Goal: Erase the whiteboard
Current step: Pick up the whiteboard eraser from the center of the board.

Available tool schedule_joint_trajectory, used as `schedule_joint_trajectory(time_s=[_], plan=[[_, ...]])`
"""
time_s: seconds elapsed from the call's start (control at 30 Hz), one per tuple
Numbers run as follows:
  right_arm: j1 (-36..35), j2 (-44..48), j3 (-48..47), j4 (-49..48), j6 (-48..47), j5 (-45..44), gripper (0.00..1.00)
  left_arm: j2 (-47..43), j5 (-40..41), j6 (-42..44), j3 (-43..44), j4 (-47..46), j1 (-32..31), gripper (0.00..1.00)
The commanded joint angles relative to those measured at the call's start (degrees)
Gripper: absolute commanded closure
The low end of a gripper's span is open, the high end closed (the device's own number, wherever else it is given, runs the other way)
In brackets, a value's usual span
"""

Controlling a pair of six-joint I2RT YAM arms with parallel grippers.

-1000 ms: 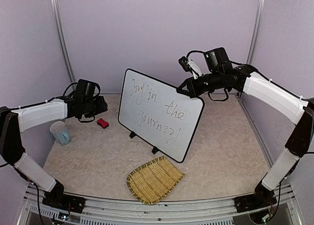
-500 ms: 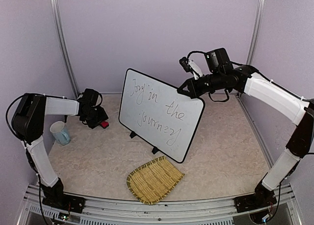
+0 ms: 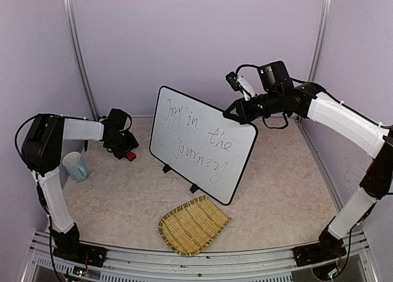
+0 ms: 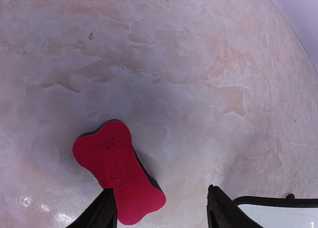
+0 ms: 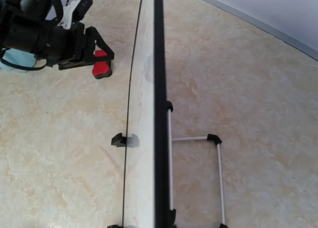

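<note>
Since a second ago the left arm has lowered its left gripper onto the spot where the eraser lies, at the far left of the table. The right arm and the whiteboard have barely shifted.

From the left wrist, the two dark fingers are spread wide apart. The red, bone-shaped eraser lies flat on the table, its near end reaching in beside the left finger (whether they touch is hard to tell). Nothing is pinched.

The whiteboard stands upright near the middle of the table on two small black feet, turned so its left end is farther back than its right. Its face bears dark handwriting that reads "Joy in the journey". The right gripper is at the board's top edge, close to the far right corner. The right wrist view looks straight down along that black rim, with a thin wire stand behind the board on the right. The gripper's own fingers do not show there, so I cannot tell whether they are apart or clamped on the rim.

A pale blue cup stands at the left, nearer than the eraser and well apart from it. A straw mat lies on the near side of the whiteboard, just beside its lower right corner.
</note>
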State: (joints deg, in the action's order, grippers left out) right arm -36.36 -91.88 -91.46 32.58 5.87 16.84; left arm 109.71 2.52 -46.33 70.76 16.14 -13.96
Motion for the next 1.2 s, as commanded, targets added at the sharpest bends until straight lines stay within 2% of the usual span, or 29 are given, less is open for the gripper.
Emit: schedule_joint_trajectory(time_s=[0.0, 0.23, 0.77, 1.17], plan=[[-0.38, 1.68, 1.35, 3.29, -1.91, -3.40, 1.00, 0.14, 2.19, -0.82, 1.32, 3.08, -0.02, 0.39], [-0.38, 1.43, 1.22, 3.17, -1.83, -3.06, 1.00, -0.21, 2.48, -1.69, 1.51, 3.84, 2.18, 0.39], [-0.34, 1.10, 1.02, 3.17, -1.83, -3.87, 1.00, 4.41, 0.30, -1.07, 5.64, 4.25, 2.45, 0.43], [-0.38, 1.56, 1.33, 2.98, -1.78, -4.49, 1.00, 4.49, -0.18, -0.45, 4.09, 3.18, 2.35, 0.47]])
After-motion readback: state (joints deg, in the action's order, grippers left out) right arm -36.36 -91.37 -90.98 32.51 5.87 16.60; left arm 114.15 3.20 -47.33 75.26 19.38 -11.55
